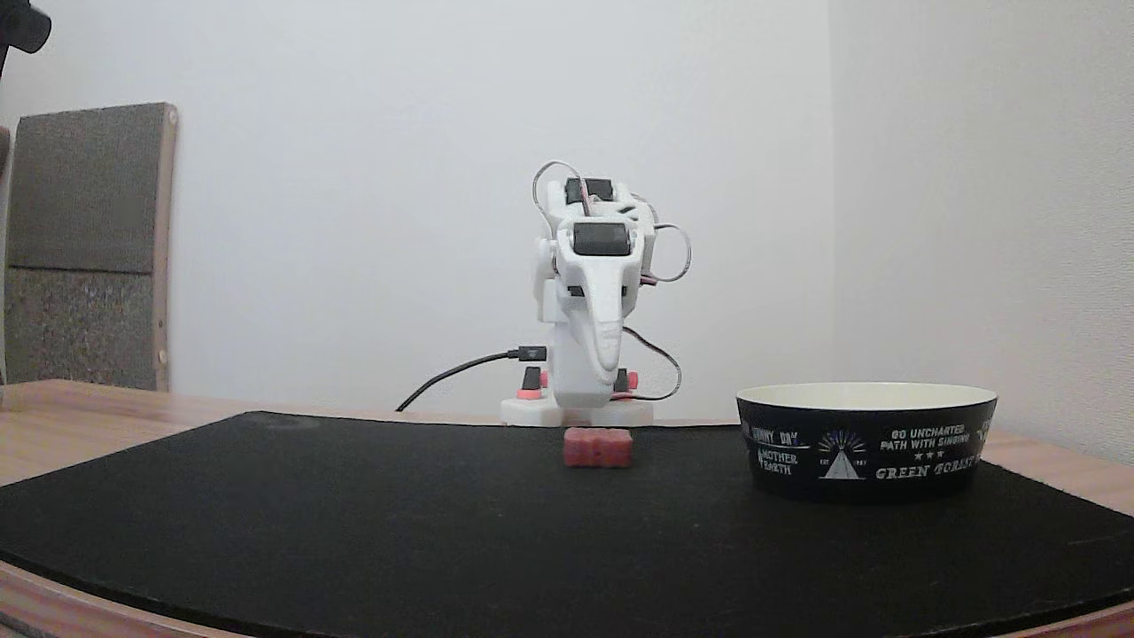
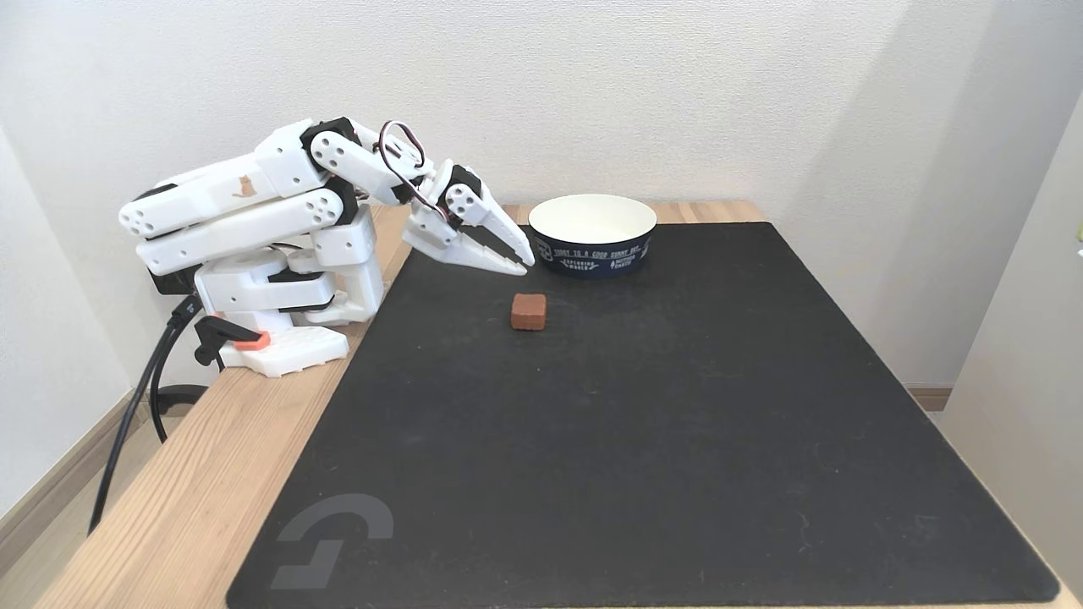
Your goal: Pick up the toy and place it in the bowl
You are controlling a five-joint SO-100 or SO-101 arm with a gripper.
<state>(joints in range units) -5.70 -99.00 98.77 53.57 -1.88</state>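
Observation:
The toy [image 1: 598,447] [image 2: 529,311] is a small reddish-pink ridged block lying on the black mat. The bowl [image 1: 866,439] [image 2: 592,233], black outside with white print and cream inside, stands on the mat, to the right of the toy in a fixed view taken low from the front and beyond it in the raised fixed view. My white gripper [image 1: 608,362] [image 2: 522,261] hangs above the mat, shut with nothing held. Its tips point down toward the mat, a short way above and behind the toy and just left of the bowl in the raised fixed view.
The arm's white base [image 2: 283,338] is clamped on the wooden table [image 2: 186,499] left of the mat [image 2: 643,440]. A black cable [image 2: 135,397] drops off the table's left edge. A brown panel [image 1: 89,248] leans on the wall.

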